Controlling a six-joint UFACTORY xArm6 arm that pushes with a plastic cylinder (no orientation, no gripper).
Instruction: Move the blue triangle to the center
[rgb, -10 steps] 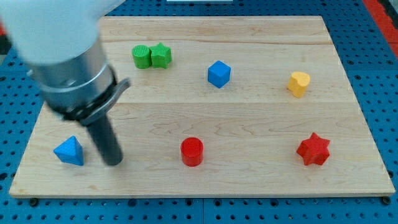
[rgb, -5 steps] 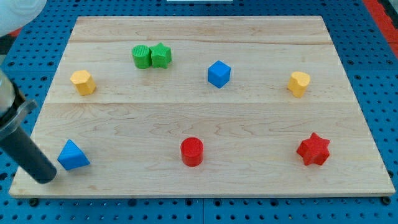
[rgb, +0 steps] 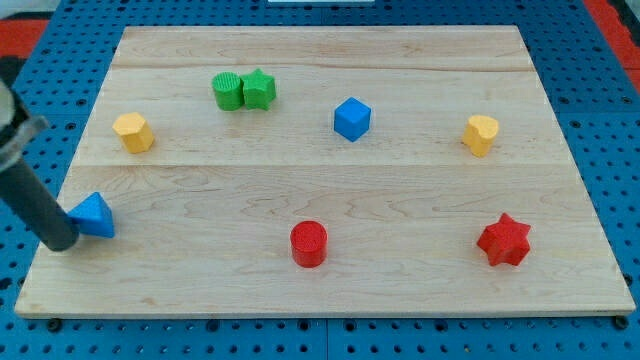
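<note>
The blue triangle (rgb: 95, 215) lies near the board's left edge, in the lower left of the view. My tip (rgb: 60, 242) is at the board's left edge, touching the triangle's left side. The dark rod rises from it up and to the left, out of the view. The board's centre, between the blue cube (rgb: 352, 118) and the red cylinder (rgb: 309, 243), lies far to the right of the triangle.
A yellow block (rgb: 133, 131) sits above the triangle. A green cylinder (rgb: 228, 91) and a green star (rgb: 259, 89) touch at the top. Another yellow block (rgb: 481, 134) and a red star (rgb: 504, 240) are on the right. The wooden board (rgb: 420, 190) lies on a blue pegboard.
My tip swung from the triangle's right side round to its left. The triangle has shifted left and up, toward the board's left edge. The yellow block at the left came into view.
</note>
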